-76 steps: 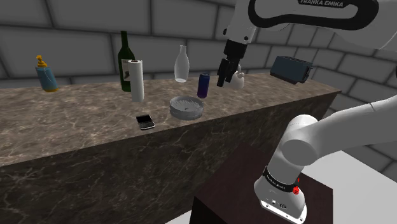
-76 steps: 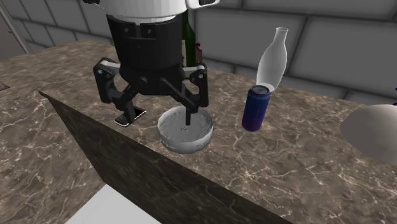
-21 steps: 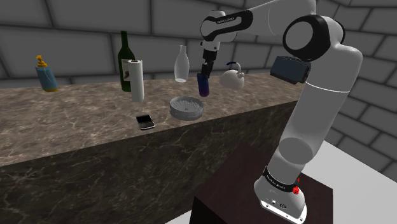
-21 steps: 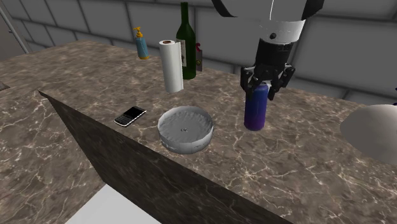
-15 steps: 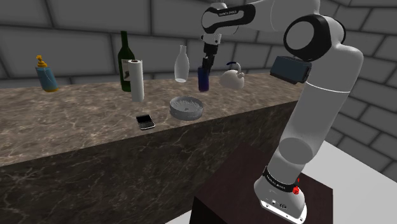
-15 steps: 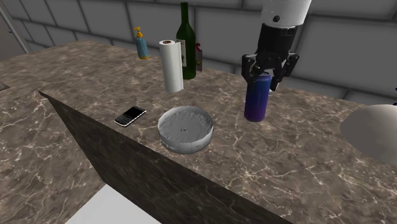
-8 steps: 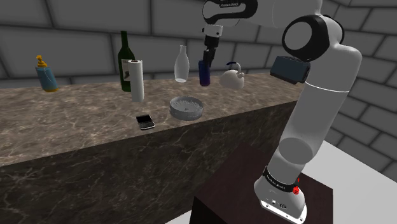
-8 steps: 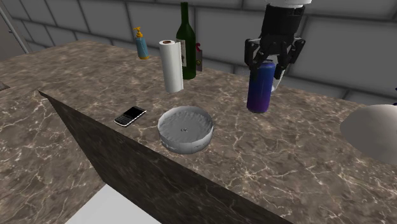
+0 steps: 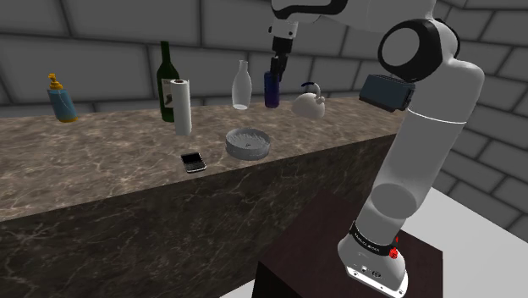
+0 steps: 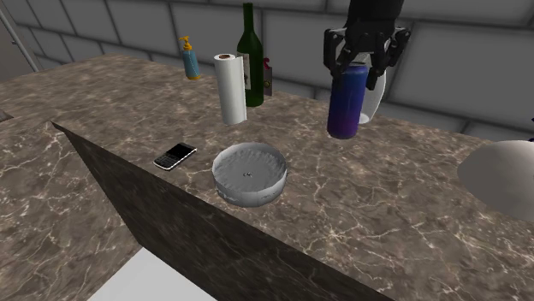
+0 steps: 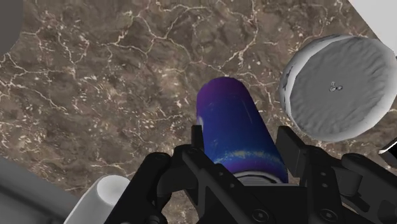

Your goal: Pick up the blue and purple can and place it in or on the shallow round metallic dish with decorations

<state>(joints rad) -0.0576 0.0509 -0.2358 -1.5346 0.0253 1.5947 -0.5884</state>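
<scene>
The hand (image 10: 357, 73) clasps the top of the blue and purple can (image 10: 346, 107) and holds it upright off the counter (image 10: 385, 214), in the upper middle of the shoulder view. The grey dish (image 10: 244, 192) sits lower left of the can in the second exterior view, with open counter between them. A phone (image 10: 175, 156), paper towel roll (image 10: 230, 88), green bottle (image 10: 253, 73) and soap bottle (image 10: 187, 58) stand further left. A clear bottle (image 9: 242, 85) and a kettle (image 9: 309, 103) flank the can. The counter is brown veined stone, and grey block walls rise behind it.
</scene>
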